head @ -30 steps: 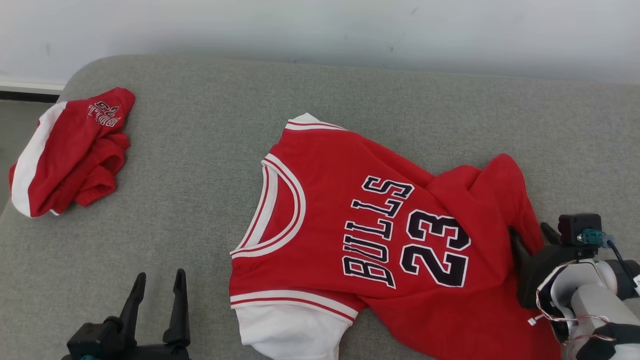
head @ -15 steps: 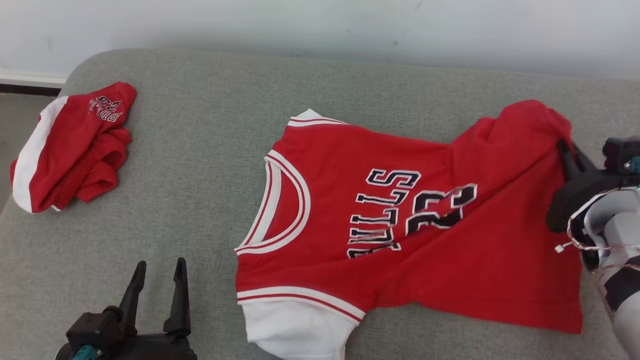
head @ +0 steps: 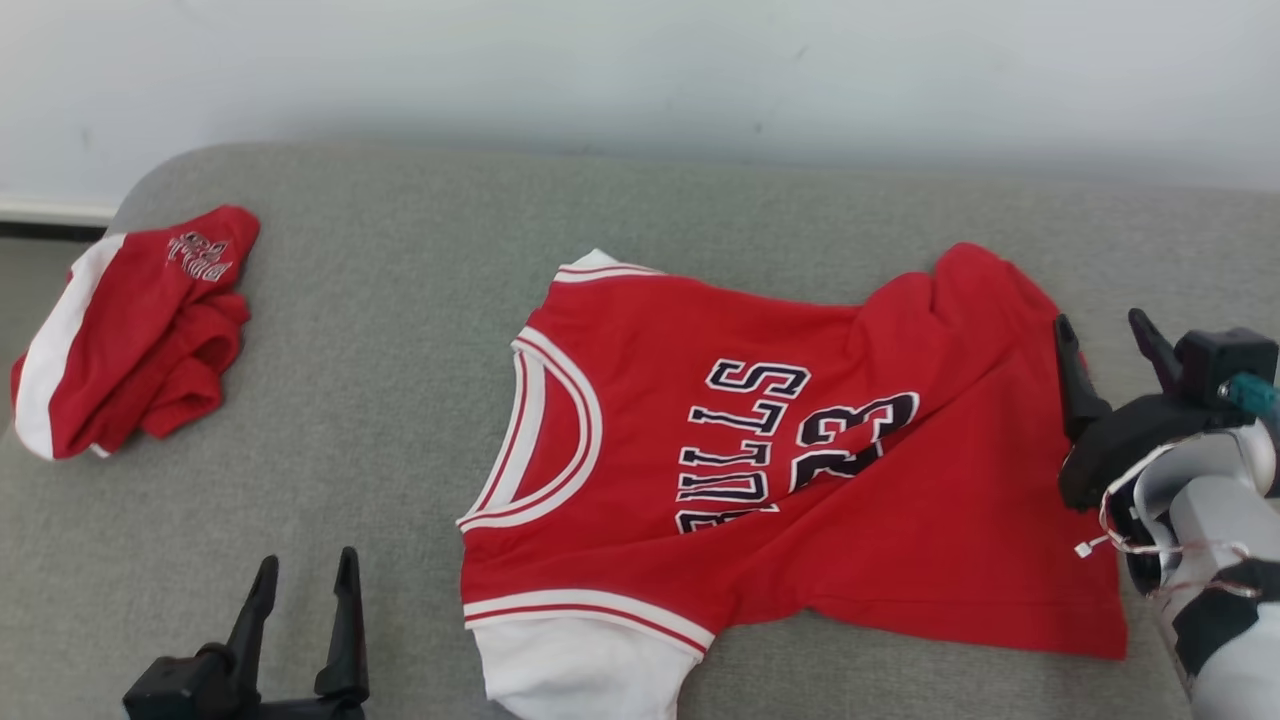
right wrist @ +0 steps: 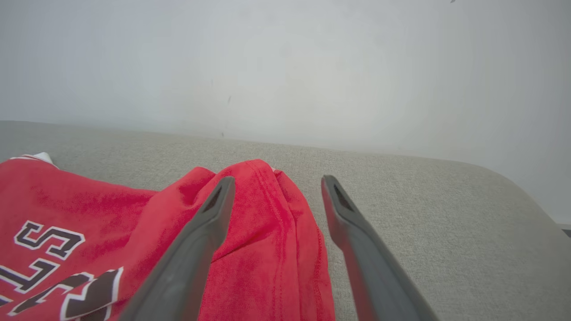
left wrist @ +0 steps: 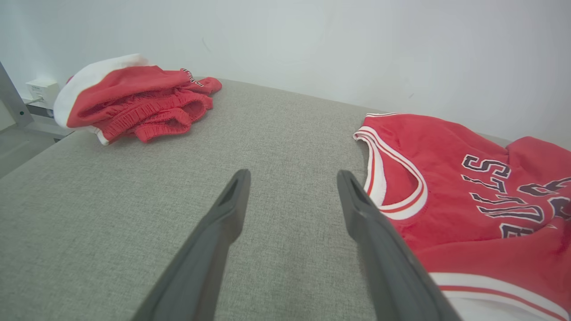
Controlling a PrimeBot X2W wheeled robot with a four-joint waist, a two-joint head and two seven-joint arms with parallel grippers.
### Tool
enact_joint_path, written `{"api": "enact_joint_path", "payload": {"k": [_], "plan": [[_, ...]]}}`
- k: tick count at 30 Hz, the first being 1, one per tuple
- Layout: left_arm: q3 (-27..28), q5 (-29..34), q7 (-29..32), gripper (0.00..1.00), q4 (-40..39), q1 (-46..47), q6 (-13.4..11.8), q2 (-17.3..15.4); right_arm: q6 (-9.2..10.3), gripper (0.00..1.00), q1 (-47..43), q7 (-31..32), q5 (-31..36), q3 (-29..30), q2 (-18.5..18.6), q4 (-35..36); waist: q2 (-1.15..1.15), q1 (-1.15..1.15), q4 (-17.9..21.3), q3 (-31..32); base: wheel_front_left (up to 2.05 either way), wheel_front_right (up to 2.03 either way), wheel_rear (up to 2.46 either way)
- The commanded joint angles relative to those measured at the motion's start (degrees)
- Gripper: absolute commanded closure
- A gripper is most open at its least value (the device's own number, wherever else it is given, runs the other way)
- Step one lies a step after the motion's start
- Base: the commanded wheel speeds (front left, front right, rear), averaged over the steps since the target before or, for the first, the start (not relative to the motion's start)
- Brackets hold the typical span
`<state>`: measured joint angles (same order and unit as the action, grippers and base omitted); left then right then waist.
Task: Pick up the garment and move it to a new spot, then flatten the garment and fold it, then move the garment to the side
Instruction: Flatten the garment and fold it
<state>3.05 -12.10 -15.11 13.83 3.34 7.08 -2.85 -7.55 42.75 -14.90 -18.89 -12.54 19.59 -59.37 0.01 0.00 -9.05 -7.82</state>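
Observation:
The garment (head: 800,470) is a red jersey with white trim and dark "BULLS 23" lettering, lying on the grey cushion with its neck toward the left and its hem end bunched at the right. In the left wrist view the garment (left wrist: 468,200) lies to the right of my fingers. My right gripper (head: 1105,335) stands open just past the bunched hem; in the right wrist view the red cloth (right wrist: 267,232) lies under and between the spread fingers, held by neither. My left gripper (head: 305,575) is open near the front edge, left of the garment, with nothing in it (left wrist: 292,178).
A second red and white garment (head: 130,325) lies crumpled at the cushion's far left corner, also seen as a heap (left wrist: 138,102). The grey cushion (head: 400,300) ends at a white wall behind, with bare fabric between the two garments.
My right gripper pulled the hem end out to the right and back, spreading the jersey, then let go; it now stands open. The camera has shifted a little. The left gripper stayed put.

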Motion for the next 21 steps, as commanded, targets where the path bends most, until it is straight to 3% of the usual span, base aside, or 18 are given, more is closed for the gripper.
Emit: {"api": "enact_joint_path", "payload": {"k": [1,9,21], "plan": [[0.9,1.0,-0.1,0.0,-0.4,-1.2,-0.2,0.0,0.14,0.0,-3.7,-0.3,0.0,1.2,-0.2,4.9,-0.01,0.0,2.7,2.9,0.0,0.0,0.0],[3.0,2.4,-0.1,0.0,-0.8,-3.5,0.0,-0.1,0.14,0.0,-21.3,-0.3,1.3,7.0,-3.0,24.8,-0.01,0.0,6.0,6.6,0.0,0.0,0.0],[3.2,3.1,-0.1,0.0,-0.8,-5.0,0.2,-0.1,0.14,0.0,-39.2,-0.2,4.4,11.4,-8.3,43.0,-0.01,0.0,7.6,8.9,0.0,0.0,0.0]]}}
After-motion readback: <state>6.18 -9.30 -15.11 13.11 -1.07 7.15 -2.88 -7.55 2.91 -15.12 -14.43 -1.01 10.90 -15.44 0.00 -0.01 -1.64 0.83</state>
